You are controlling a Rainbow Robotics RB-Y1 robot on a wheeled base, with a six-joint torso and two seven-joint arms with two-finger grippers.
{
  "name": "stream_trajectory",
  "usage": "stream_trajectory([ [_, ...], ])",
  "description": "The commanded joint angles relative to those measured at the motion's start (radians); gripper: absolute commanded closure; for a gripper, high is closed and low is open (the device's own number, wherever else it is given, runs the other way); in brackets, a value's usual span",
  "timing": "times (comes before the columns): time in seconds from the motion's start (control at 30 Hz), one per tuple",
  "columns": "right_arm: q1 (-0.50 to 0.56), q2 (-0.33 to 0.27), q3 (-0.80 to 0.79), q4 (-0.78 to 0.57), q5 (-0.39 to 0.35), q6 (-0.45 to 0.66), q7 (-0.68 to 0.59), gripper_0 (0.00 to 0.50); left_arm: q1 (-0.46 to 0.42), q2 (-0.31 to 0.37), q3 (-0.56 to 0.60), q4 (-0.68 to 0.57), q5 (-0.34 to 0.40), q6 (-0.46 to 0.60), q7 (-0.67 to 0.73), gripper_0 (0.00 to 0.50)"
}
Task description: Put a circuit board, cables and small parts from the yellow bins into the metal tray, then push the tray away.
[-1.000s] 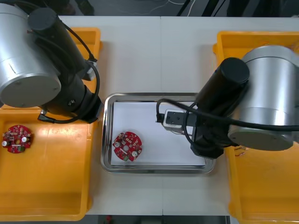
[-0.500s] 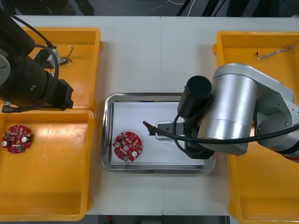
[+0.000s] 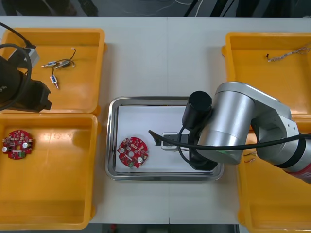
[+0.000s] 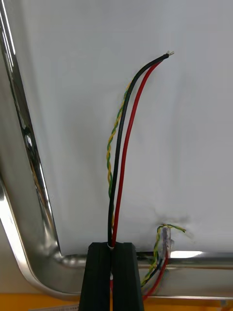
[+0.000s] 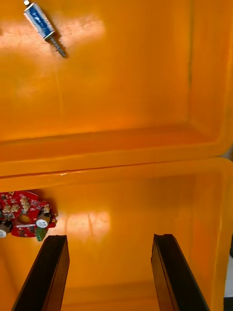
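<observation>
Your right tool [image 4: 111,247] clamping one red-and-black cable [image 4: 127,131] over metal tray [image 3: 111,145], left tool [image 5: 109,238] spread wide, first circuit board [image 3: 132,152] trayed, second circuit board [image 3: 17,144] binned.

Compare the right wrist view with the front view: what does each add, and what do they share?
Right wrist view: the right gripper shut on black, red and twisted yellow cables lying over the tray. Front view: a red circuit board in the tray, another board in the near left bin, small metal parts in the far left bin, the left arm at its edge. Shared: the tray, white inside.
</observation>
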Motion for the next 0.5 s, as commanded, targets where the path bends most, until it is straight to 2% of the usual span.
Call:
stream_trajectory([
  [0.03, 0.05, 0.047, 0.008, 0.028, 0.019, -0.033, 0.026, 0.5, 0.006, 0.042, 0.06, 0.053, -0.024, 0.007, -0.121, 0.0],
  [0.2, 0.082, 0.071, 0.008, 0.062, 0.053, -0.057, 0.028, 0.5, -0.001, 0.042, 0.088, 0.114, -0.028, 0.001, -0.157, 0.0],
  [0.33, 0.099, 0.085, 0.014, 0.089, 0.062, -0.077, 0.025, 0.5, -0.027, 0.04, 0.088, 0.169, -0.06, -0.022, -0.175, 0.0],
  [0.5, 0.107, 0.085, 0.031, 0.095, 0.087, -0.094, 0.017, 0.5, -0.093, 0.042, 0.071, 0.281, -0.068, -0.059, -0.2, 0.0],
])
